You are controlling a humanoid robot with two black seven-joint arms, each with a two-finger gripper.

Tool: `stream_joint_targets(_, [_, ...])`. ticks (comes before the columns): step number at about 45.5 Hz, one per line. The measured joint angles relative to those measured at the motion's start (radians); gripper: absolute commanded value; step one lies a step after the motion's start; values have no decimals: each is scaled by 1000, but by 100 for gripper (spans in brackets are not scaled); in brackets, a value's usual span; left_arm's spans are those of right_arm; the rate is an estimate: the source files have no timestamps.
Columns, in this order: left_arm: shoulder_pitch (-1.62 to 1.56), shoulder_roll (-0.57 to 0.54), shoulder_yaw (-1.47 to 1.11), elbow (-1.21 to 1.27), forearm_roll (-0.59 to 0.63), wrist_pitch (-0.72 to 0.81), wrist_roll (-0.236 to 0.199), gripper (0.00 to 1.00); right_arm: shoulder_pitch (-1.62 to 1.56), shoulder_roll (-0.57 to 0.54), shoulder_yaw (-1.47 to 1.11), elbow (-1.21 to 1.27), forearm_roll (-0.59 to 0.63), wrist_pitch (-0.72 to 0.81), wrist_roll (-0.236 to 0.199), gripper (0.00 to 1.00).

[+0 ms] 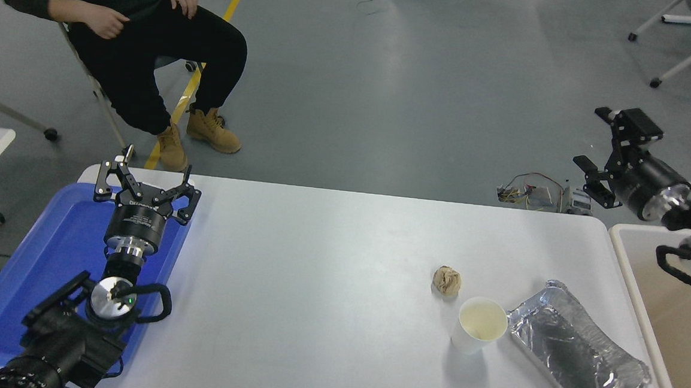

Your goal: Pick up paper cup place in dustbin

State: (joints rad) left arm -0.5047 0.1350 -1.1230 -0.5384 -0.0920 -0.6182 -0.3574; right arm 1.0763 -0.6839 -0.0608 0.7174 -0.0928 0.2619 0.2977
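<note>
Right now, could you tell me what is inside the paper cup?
The paper cup shows only a bare cream-yellowish inside; its bottom is visible, with a faint mark I cannot identify.

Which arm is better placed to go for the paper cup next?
Right, probably. The paper cup stands upright at the table's right side, near the dustbin. The right gripper is open on that side, though raised beyond the far edge. The left gripper is parked over the blue tray.
</note>
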Motion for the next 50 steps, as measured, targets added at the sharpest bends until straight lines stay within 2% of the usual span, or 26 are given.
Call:
stream_joint_targets(7, [0,0,0,0,0,0,0,100,158,33,-278,6,-1,11,-56,100])
stream_joint_targets(15, [0,0,0,0,0,0,0,100,322,92,-577,8,-6,63,-85,100])
stream_joint_targets(26, [0,0,0,0,0,0,0,100,489,155,-831,44,-48,183,-100,100])
stream_joint_targets(39, [0,0,0,0,0,0,0,100,639,184,-940,219,-224,239,-106,100])
stream_joint_targets(50, [0,0,0,0,0,0,0,100,775,211,-1023,400,-288,298,-106,100])
